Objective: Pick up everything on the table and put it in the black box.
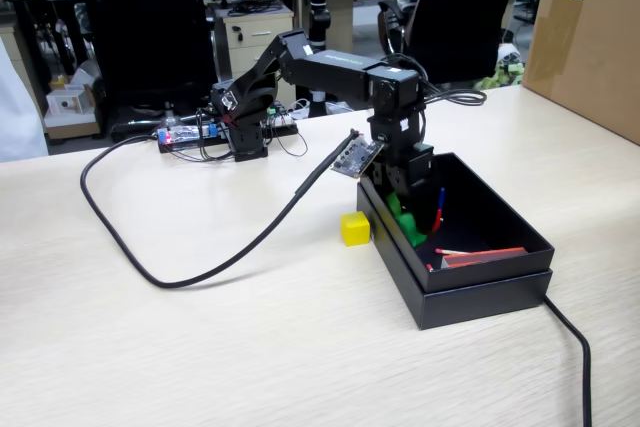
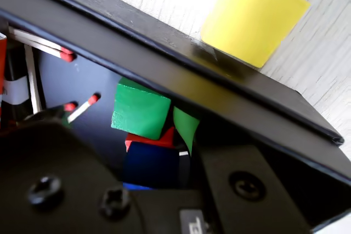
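— Cubes first, from fixed view. See any?
— Yes, one yellow cube [image 1: 354,228]. Sits on the table [image 1: 200,347], just beside the left wall of the black box [image 1: 500,287]. Outside it, not inside.
— And the arm?
— Bends down from its base, with the gripper [image 1: 405,209] low inside the box, near that same left wall. Has something green [image 1: 408,227] right by it, too small to tell what.
— Open wide or closed tight?
— Cannot tell. Too dark and too small in there.
— Anything else?
— Thin sticks [image 1: 450,252] with red tips near the front of the box, beside a flat red thing [image 1: 485,257]. Also a black cable [image 1: 200,267] looping over the table, and a big brown carton [image 1: 590,37] far back on the right.
— Now wrist view?
— Looks down over the box wall [image 2: 164,75]. Shows the yellow cube [image 2: 252,15] up top on the light wood, right against the outside of that wall.
— And inside?
— One green cube [image 2: 140,108], tilted, beside a red cube [image 2: 159,140] and a blue cube [image 2: 151,163]. All three packed close together in the box. More red-tipped sticks on the left.
— Gripper there?
— Only black parts with screws along the bottom. Fingertips hidden, so cannot tell wide or narrow, or holding anything.
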You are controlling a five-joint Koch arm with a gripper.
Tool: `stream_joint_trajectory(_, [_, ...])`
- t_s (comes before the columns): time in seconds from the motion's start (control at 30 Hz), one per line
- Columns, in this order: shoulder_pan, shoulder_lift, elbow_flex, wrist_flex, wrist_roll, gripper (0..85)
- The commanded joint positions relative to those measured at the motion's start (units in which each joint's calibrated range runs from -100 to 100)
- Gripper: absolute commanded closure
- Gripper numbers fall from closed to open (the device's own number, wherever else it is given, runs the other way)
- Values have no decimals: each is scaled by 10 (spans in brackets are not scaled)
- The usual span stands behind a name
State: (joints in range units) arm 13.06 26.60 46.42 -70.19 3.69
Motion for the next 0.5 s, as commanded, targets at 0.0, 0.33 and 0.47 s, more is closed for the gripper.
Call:
stream_joint_trajectory(0.0, [-4, -108, 3, -6, 4, 438])
stream_joint_trajectory(0.33, [-16, -416, -93, -5, 16, 432])
stream_joint_trajectory(0.47, [-37, -594, -274, -5, 15, 386])
